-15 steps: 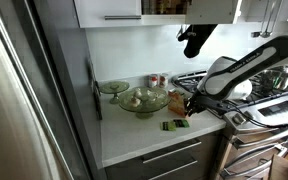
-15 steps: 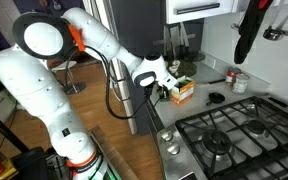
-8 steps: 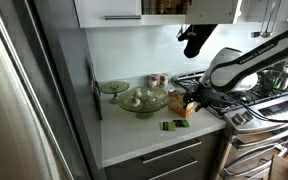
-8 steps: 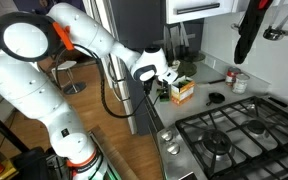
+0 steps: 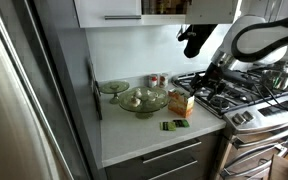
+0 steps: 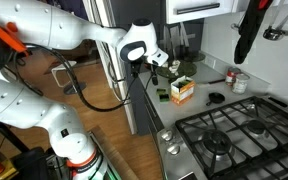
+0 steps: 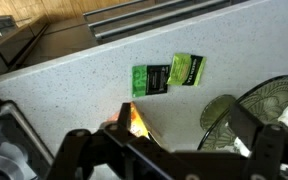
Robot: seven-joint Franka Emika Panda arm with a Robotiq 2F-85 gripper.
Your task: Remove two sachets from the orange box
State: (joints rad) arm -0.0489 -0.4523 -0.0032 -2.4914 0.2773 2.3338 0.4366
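Observation:
Two green sachets [image 7: 151,79] [image 7: 186,70] lie flat side by side on the speckled countertop in the wrist view. In an exterior view they show as a green patch [image 5: 174,126] in front of the orange box [image 5: 181,103]. The box stands upright on the counter beside the stove and also appears in an exterior view [image 6: 183,90]. My gripper [image 7: 184,125] hangs above the counter, open and with nothing between its fingers. It hides most of the box [image 7: 139,124]. In both exterior views the gripper [image 5: 208,79] [image 6: 156,62] is raised above and clear of the box.
A green glass bowl [image 5: 142,100] with food and a green plate [image 5: 114,87] stand left of the box. Two cans [image 5: 157,81] sit by the back wall. The gas stove [image 5: 239,95] adjoins the counter. A black cloth [image 5: 192,40] hangs overhead.
The gripper has opened from nearly shut. It has lifted up and away from the orange box. Two sachets lie on the counter as before.

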